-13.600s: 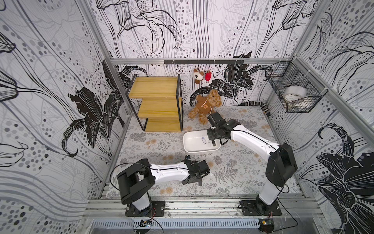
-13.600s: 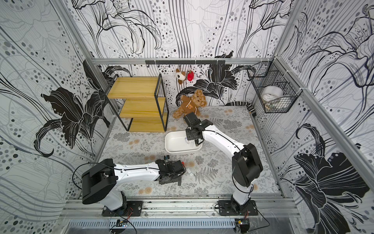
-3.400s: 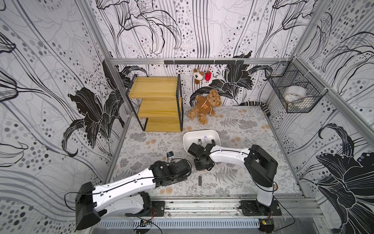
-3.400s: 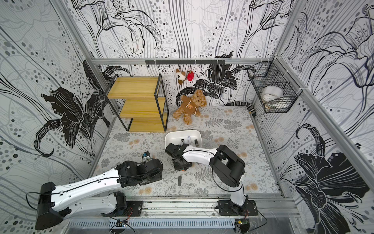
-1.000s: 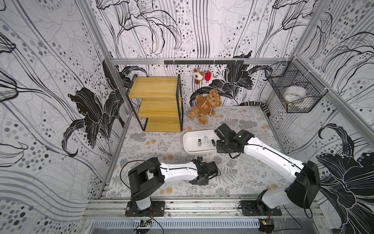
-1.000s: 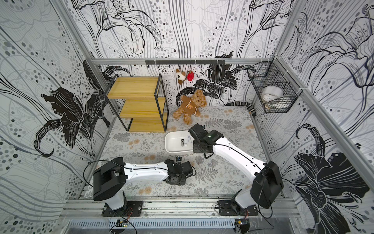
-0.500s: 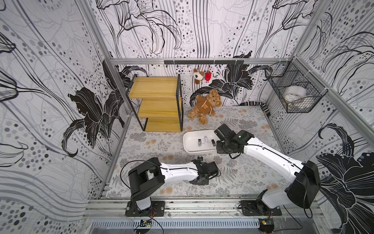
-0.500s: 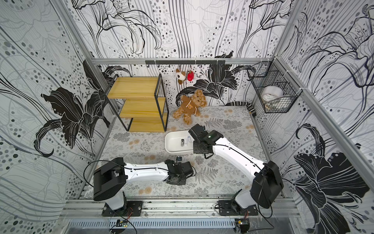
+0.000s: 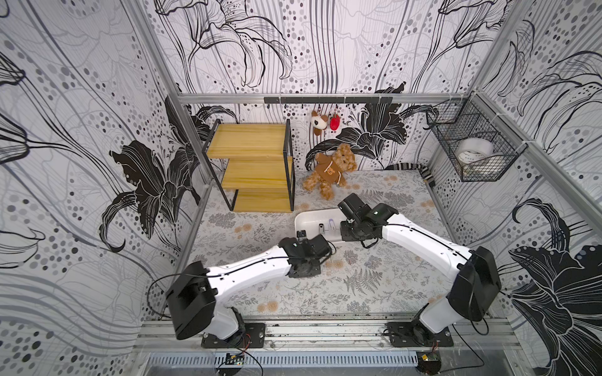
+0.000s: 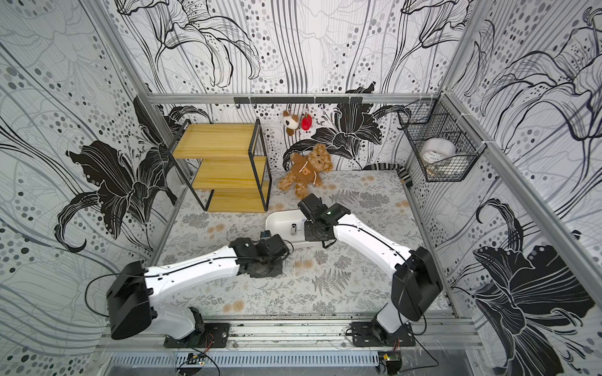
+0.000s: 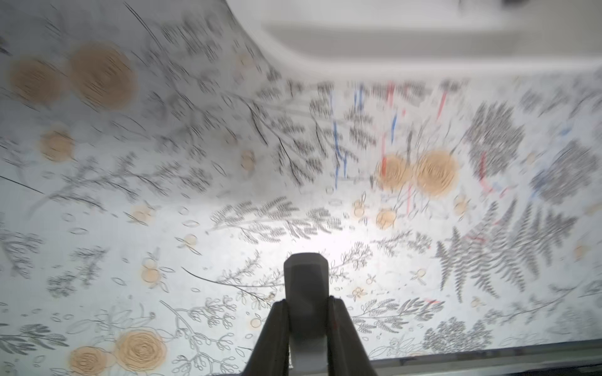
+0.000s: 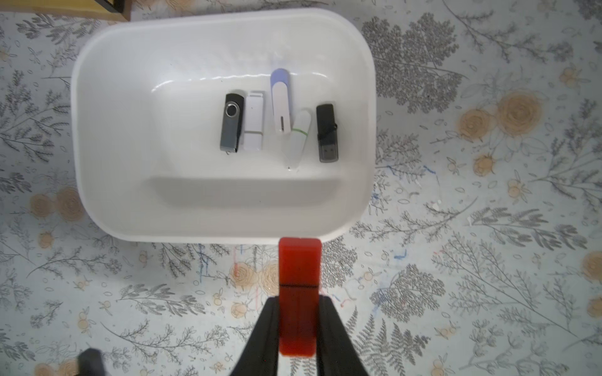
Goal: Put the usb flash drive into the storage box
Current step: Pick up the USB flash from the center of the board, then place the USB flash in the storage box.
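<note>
My right end effector (image 12: 299, 304) is clamped on a red flash drive (image 12: 299, 267), a glossy rectangular plastic bar with one seam across it. Its tip sits at the near rim of the storage box (image 12: 107, 156), outside it.

My left end effector (image 11: 308, 307) is clamped on a matte grey flash drive (image 11: 306, 276) with chamfered corners. It is short of the same box, over the floral-print worktop (image 11: 163, 228).

The box is smooth white plastic with rounded corners. Five drives lie side by side on its floor:
- black-and-grey swivel drive (image 12: 232, 122)
- white slab drive (image 12: 254, 120)
- lilac-tipped drive (image 12: 280, 101)
- green-ringed drive (image 12: 298, 140)
- black clear-capped drive (image 12: 326, 133)
</note>
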You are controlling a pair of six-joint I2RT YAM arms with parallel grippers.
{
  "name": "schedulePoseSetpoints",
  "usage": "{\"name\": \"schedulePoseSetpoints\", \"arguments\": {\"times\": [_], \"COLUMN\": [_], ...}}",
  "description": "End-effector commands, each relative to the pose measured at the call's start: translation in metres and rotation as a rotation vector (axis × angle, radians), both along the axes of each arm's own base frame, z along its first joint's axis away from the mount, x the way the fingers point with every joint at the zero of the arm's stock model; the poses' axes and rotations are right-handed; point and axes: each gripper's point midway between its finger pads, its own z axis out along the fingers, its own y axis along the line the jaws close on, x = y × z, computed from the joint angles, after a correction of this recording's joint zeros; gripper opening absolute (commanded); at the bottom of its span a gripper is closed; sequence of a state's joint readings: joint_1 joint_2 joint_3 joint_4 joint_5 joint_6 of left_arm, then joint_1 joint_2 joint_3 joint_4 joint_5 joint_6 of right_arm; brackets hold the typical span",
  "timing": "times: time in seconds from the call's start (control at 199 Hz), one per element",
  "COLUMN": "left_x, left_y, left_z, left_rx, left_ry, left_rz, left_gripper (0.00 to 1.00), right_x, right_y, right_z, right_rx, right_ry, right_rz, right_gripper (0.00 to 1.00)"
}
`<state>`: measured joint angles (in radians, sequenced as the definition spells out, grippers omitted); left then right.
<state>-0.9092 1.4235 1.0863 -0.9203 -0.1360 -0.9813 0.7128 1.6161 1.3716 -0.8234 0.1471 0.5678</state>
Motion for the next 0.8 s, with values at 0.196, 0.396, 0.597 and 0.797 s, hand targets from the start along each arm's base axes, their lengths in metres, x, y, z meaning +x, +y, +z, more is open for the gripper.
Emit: {"name": "schedulePoseSetpoints", "arguments": {"times": [0.196, 0.396, 0.597, 0.797], "left_x": [0.039, 0.06, 0.071, 0.075], "left_y": [0.079, 0.088, 0.084, 0.088], "left_z": [0.035, 0.04, 0.036, 0.035], "left_rx": [0.083, 0.063, 0.065, 0.065], "left_ry": [-0.049, -0.061, -0.052, -0.054], "left_rz": [0.091, 0.119, 0.104, 0.113], "left_gripper": [0.0, 0.0, 0.0, 0.0], "right_x": [0.047, 0.069, 0.084, 0.087], "right_y": [0.057, 0.085, 0.101, 0.108], "right_z": [-0.022, -0.045, -0.063, -0.085], "right_rx": [0.031, 0.034, 0.024, 0.019], "right_ry": [0.018, 0.053, 0.069, 0.107], "right_rz": [0.111, 0.154, 0.175, 0.19], "right_gripper": [0.0, 0.0, 0.0, 0.0]}}
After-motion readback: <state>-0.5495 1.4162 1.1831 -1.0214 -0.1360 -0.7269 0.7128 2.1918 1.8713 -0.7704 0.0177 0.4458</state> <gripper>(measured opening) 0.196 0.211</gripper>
